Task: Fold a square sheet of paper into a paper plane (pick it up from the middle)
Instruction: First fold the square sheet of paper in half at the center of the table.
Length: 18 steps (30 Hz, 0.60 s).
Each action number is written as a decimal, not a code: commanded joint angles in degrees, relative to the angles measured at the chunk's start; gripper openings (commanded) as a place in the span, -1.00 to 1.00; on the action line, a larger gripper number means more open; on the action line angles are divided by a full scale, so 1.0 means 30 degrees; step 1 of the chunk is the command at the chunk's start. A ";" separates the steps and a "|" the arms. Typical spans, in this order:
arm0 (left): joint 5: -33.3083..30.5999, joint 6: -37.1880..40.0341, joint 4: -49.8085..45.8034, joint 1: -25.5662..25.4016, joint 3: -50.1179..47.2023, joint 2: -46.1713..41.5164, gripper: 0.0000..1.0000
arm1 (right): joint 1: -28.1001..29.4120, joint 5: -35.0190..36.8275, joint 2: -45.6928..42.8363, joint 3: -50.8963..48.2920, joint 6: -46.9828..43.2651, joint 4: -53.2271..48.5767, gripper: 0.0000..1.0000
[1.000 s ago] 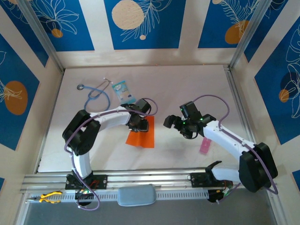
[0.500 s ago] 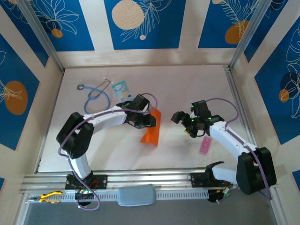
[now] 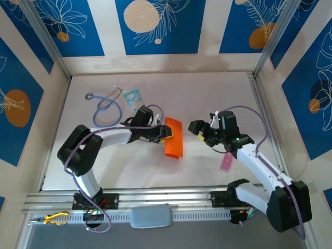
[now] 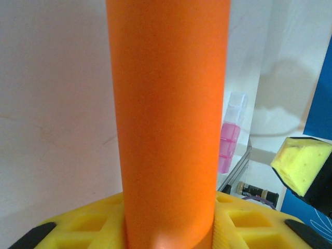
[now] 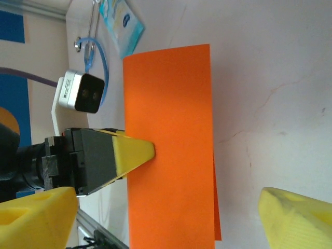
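The orange sheet of paper (image 3: 174, 138) sits near the middle of the table (image 3: 207, 98), between the two arms. From above it reads as a narrow upright rectangle rather than a square. In the right wrist view (image 5: 168, 145) a second layer peeks out along its lower right edge, so we note it as doubled over. In the left wrist view (image 4: 168, 129) it shows as a rounded orange column rising from between the yellow pads (image 4: 78, 228). We cannot tell whether its lower edge touches the table.

The left gripper (image 3: 162, 134) is clamped on the sheet at its left long edge, about midway along. The right wrist view shows one yellow fingertip of this gripper (image 5: 140, 150) pressed flat on the paper's face.

The right gripper (image 3: 202, 132) is just to the right of the sheet and apart from it. Its jaws stand wide and hold nothing. Its own camera (image 5: 166, 218) looks straight at the paper between the spread fingertips.

Farther out, a pink strip (image 3: 226, 161) lies flat under the right arm. A light-blue packet (image 3: 134, 97) and a blue stethoscope (image 3: 106, 104) lie at the far left of the table, well apart from the paper.
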 commanded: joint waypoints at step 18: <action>-0.2594 0.2917 -0.3507 0.0179 0.0152 0.1249 -0.19 | 0.3086 0.0439 0.4601 0.2325 -0.0842 -0.1121 0.57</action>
